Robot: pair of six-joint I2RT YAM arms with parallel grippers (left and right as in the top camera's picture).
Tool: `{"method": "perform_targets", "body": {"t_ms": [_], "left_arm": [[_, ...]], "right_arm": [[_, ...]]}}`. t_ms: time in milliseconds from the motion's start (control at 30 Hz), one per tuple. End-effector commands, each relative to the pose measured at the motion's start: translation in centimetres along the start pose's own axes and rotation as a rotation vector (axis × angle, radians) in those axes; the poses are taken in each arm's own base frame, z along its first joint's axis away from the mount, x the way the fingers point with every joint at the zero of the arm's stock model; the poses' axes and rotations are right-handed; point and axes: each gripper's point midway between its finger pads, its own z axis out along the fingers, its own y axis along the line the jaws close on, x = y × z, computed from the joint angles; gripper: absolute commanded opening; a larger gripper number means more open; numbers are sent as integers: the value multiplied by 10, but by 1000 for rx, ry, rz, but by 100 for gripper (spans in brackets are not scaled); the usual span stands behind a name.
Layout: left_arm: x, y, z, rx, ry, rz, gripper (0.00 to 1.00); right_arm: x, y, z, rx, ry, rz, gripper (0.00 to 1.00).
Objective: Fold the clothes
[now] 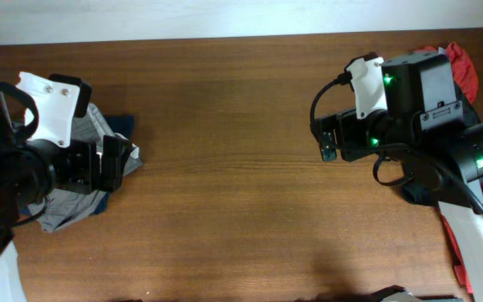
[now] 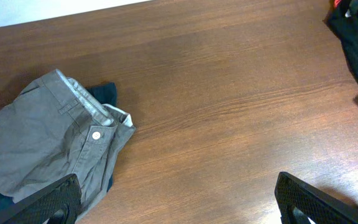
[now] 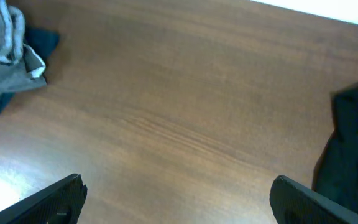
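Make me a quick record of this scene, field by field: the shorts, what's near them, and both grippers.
shorts: grey shorts, loosely folded on the left arm's side, inner waistband and button showing
beneath: navy garment, peeking out at the edges
far side: black and red garments by the right arm
left gripper: open, empty, near the shorts
right gripper: open, empty, above bare table
fold: grey shorts already folded

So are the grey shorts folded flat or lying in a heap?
Folded flat: the grey shorts lie loosely folded over the navy garment, waistband gaping open with the button showing, fairly straight fold edges.
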Motion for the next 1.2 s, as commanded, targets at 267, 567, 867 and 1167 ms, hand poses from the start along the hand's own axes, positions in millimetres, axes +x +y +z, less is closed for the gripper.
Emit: {"method": "perform_targets", "body": {"t_ms": [267, 567, 867, 1167], "left_arm": [[2, -1, -3, -8, -5, 18, 99], [2, -1, -3, -8, -6, 19, 99], [2, -1, -3, -8, -5, 18, 99], [2, -1, -3, -8, -5, 18, 99]], "right_arm": [[58, -12, -27, 60, 186, 18, 99], [11, -26, -128, 197, -357, -79, 99], [50, -45, -162, 304, -570, -9, 99], [129, -66, -67, 347, -511, 43, 99]]}}
